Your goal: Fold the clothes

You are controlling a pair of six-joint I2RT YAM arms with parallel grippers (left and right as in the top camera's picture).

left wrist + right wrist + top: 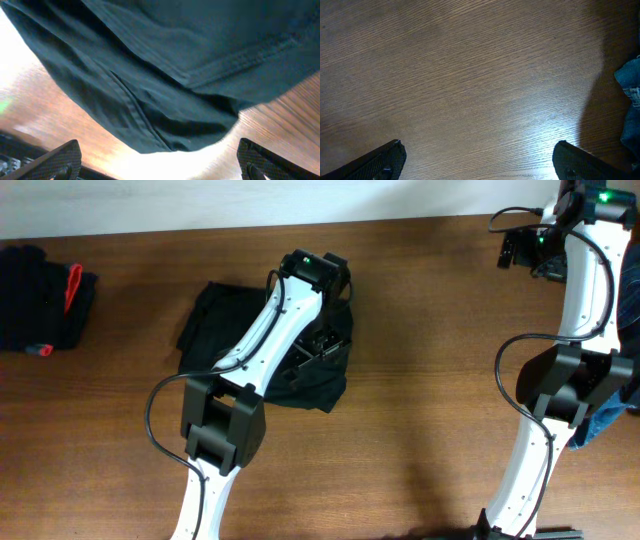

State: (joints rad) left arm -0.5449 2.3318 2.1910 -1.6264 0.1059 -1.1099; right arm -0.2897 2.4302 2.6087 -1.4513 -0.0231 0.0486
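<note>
Presently the black garment (pixel 215 315) is overhung by the left gripper (pixel 160 161) (gaping empty, like the right gripper (pixel 477 160)); a hem must be pinched next.

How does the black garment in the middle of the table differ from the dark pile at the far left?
The middle garment is plain black; the left pile shows a red strip. The middle garment lies spread and rumpled; the left pile looks compact. The left pincer hangs open over the middle garment; nothing is over the left pile. Both are dark fabric on the wooden table.
</note>
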